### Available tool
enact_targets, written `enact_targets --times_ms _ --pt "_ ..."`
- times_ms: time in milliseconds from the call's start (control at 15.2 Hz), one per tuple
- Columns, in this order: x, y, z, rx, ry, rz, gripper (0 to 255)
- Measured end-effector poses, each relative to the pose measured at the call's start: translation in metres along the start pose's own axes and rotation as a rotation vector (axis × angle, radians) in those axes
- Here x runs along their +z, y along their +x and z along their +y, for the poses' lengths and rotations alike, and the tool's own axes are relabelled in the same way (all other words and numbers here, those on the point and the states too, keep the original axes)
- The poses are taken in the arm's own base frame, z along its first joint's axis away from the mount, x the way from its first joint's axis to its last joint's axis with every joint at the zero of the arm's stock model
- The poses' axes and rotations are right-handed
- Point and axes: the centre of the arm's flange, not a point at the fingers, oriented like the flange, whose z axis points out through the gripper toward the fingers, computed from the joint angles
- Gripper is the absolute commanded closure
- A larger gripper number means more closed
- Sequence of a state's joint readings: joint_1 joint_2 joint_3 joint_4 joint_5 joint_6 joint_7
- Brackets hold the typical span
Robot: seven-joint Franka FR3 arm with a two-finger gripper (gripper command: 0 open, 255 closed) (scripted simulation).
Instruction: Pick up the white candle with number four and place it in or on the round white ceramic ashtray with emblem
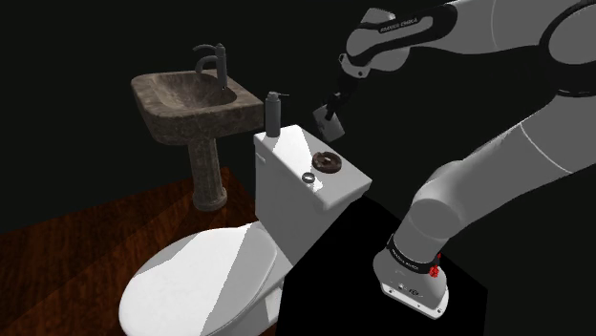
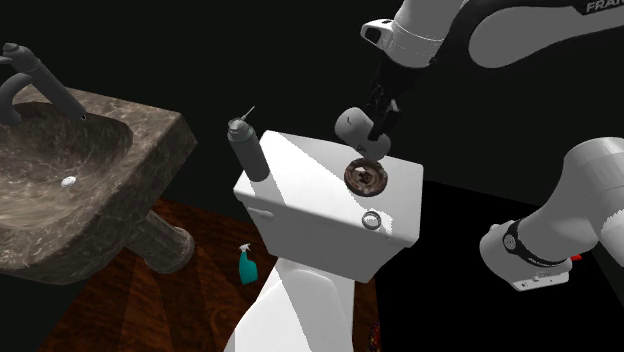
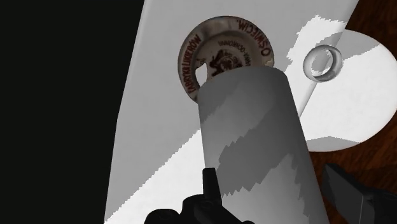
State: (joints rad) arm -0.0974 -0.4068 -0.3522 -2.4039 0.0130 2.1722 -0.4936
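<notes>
Candle [image 3: 254,140], pale grey-white and cylindrical, clamped between the two black fingers of the pincer [image 3: 272,175], off every surface. Hanging just above the round ashtray [image 3: 222,57], its far end overlapping the dish's near rim in the wrist view. Dark-rimmed dish, lettering round the edge, an emblem at the centre. Flat on the white lid of the toilet tank [image 1: 287,181], toward the end nearer the arm. Near it on the same lid, a small metal ring. At the lid's far end, a grey pump bottle [image 1: 272,113], upright. Below the tank, the white toilet seat lid [image 1: 201,277], shut. Past the toilet on the shoulder view's left, a mottled stone pedestal sink [image 1: 191,105] with a dark faucet [image 1: 215,62]. Underfoot, reddish wood floor [image 1: 86,224], with a teal spray bottle [image 2: 247,265] near the tank's base in the second exterior view. Beyond, a black area.
</notes>
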Motion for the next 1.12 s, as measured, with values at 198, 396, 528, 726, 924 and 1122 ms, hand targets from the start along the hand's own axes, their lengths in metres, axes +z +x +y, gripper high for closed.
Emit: enact_targets --times_ms 198,396,528,726,924,1122 --pt "-0.013 -0.034 -0.004 0.000 0.000 0.000 255" --pt "-0.003 -0.050 -0.005 -0.001 0.000 0.000 255" --pt "0.007 -0.053 -0.005 -0.001 0.000 -0.001 255" --pt "0.020 -0.056 -0.006 -0.001 0.000 -0.001 255" --pt "0.037 -0.061 -0.004 -0.001 0.000 -0.001 255" --pt "0.052 -0.065 -0.003 -0.001 0.000 -0.001 255"
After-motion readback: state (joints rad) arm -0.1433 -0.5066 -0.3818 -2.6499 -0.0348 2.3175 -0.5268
